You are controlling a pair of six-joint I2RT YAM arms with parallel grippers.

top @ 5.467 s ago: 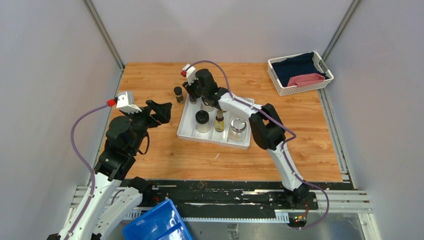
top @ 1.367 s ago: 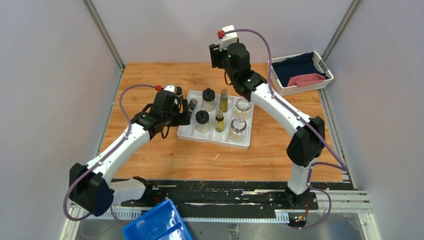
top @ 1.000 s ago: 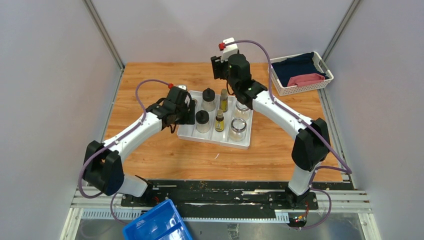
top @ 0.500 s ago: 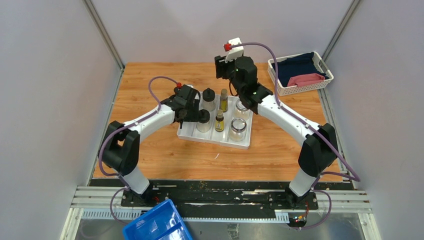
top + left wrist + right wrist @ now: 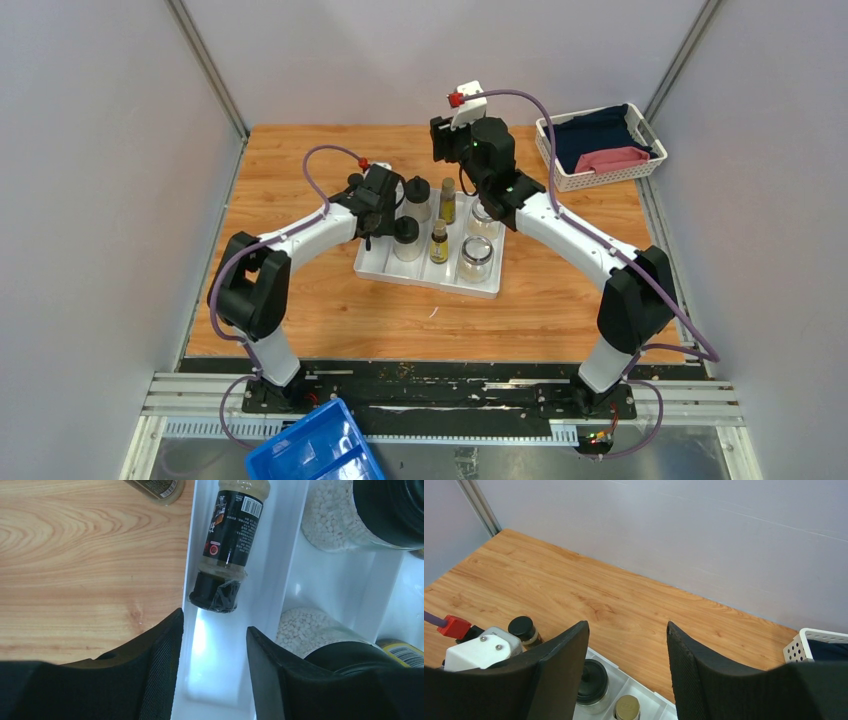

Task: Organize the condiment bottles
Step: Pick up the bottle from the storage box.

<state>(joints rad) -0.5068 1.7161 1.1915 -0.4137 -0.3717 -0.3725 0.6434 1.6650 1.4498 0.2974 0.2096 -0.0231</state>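
Left gripper (image 5: 214,623), jaws open and empty, hovers over the leftmost compartment of the white tray (image 5: 207,680), where a dark-labelled bottle (image 5: 227,535) lies on its side. Right gripper (image 5: 626,627), likewise open and empty, is raised near the tray's far edge.

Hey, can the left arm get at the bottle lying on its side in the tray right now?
Probably yes. The left end effector hangs just short of the bottle, facing its dark cap, jaws apart, with nothing between. The tray walls run close along both sides of the bottle, though, so the fingers may have little room.
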